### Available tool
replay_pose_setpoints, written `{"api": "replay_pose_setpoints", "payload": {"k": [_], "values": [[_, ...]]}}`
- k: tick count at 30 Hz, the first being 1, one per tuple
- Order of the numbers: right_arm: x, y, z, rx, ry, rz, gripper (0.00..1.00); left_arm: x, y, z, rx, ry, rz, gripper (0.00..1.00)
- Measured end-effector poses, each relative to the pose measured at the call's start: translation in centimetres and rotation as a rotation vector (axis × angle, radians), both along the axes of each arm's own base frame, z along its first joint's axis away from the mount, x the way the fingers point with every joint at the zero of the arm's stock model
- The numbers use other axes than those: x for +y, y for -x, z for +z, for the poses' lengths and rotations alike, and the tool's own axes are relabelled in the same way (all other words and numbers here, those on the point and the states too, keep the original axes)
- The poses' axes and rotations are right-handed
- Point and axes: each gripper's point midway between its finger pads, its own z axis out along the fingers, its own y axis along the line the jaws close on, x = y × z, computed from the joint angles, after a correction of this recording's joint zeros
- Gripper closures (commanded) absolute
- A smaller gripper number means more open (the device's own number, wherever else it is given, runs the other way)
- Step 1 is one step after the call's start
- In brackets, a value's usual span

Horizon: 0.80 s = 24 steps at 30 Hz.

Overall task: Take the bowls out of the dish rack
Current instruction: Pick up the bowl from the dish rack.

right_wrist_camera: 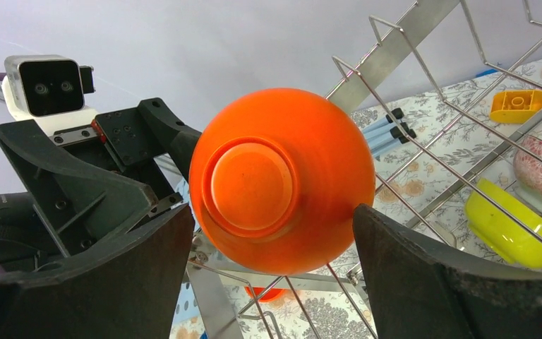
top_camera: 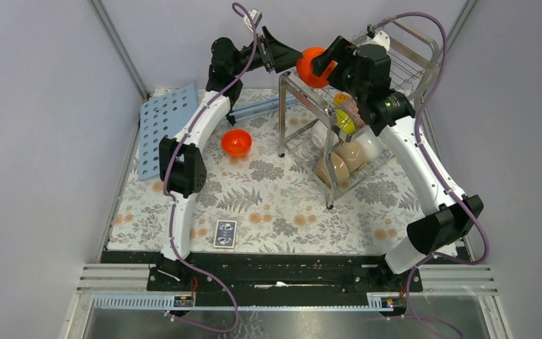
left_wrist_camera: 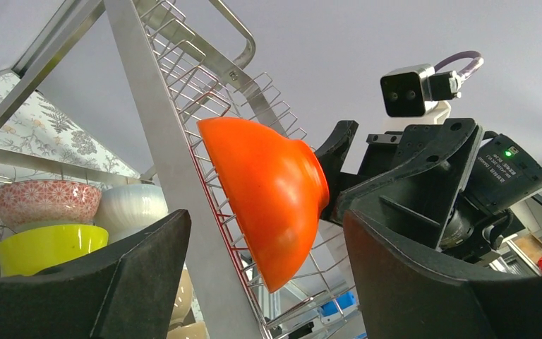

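On the top tier of the steel dish rack [top_camera: 283, 113] an orange bowl [top_camera: 309, 68] stands on edge against the wires [left_wrist_camera: 162, 162]. My left gripper [top_camera: 287, 55] faces it from the left, open, and the bowl [left_wrist_camera: 268, 191] sits ahead of its spread fingers [left_wrist_camera: 265, 215]. My right gripper [top_camera: 327, 62] faces the bowl's foot [right_wrist_camera: 254, 183], open. Its fingers [right_wrist_camera: 273, 210] flank the bowl's sides; I cannot tell whether they touch. Yellow-green [left_wrist_camera: 49, 247], pink-patterned [left_wrist_camera: 42, 201], white [left_wrist_camera: 130, 208] and beige bowls [top_camera: 339, 166] sit in the rack. A second orange bowl [top_camera: 236, 142] lies on the mat.
A light-blue perforated board [top_camera: 166, 127] leans at the back left. A card box [top_camera: 225, 234] lies near the front of the floral mat. Blue rails [top_camera: 261, 107] lie behind the rack, and a yellow block [right_wrist_camera: 519, 104] sits beyond it. Grey walls close in on both sides.
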Motion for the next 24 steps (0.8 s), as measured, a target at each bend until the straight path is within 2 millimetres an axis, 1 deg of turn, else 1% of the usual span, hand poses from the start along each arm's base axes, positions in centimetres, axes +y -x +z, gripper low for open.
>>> {"api": "replay_pose_setpoints", "payload": {"k": [7,14,17,19,24], "values": [[0.0,-0.1,0.0,0.002,-0.01,0.01,0.12,-0.1,0.1,0.0,0.0,0.001,-0.002,0.26],[-0.1,-0.3,-0.2,0.007,-0.01,0.011,0.12,-0.7,0.6,0.1,-0.003,0.004,-0.019,0.32],[0.0,-0.6,-0.7,0.016,-0.008,0.015,0.14,-1.2,1.1,0.2,-0.008,0.006,-0.034,0.36],[0.1,-0.6,-0.6,0.014,-0.011,0.022,0.16,-1.4,1.3,0.3,-0.017,0.009,-0.038,0.39],[0.2,-0.7,-0.5,0.008,-0.015,0.029,0.19,-1.3,1.4,0.6,-0.024,0.015,-0.039,0.47]]}}
